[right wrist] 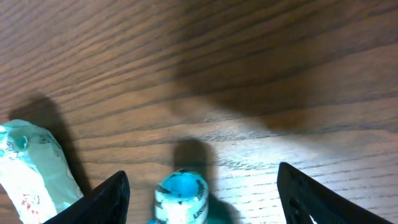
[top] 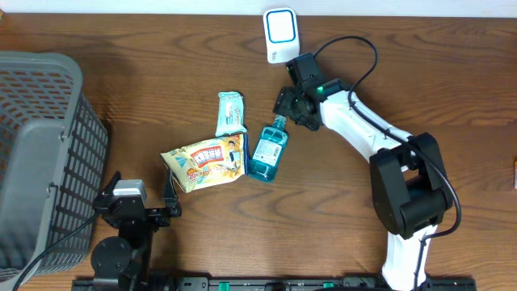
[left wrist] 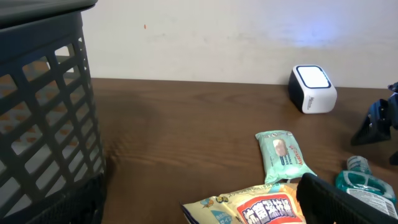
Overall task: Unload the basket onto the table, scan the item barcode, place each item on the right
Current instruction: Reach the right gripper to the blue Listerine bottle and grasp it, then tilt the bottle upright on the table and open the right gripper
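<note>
Brown wood-grain table [top: 161, 81], pale wall [left wrist: 217, 37]

In the overhead view, basket [top: 40, 153] at the left edge, scanner [top: 280, 34] top centre, wipes pack [top: 230, 112] mid-frame, snack bag [top: 206, 162] below it, bottle [top: 267, 149] just right of the bag, cap toward the scanner.
</note>
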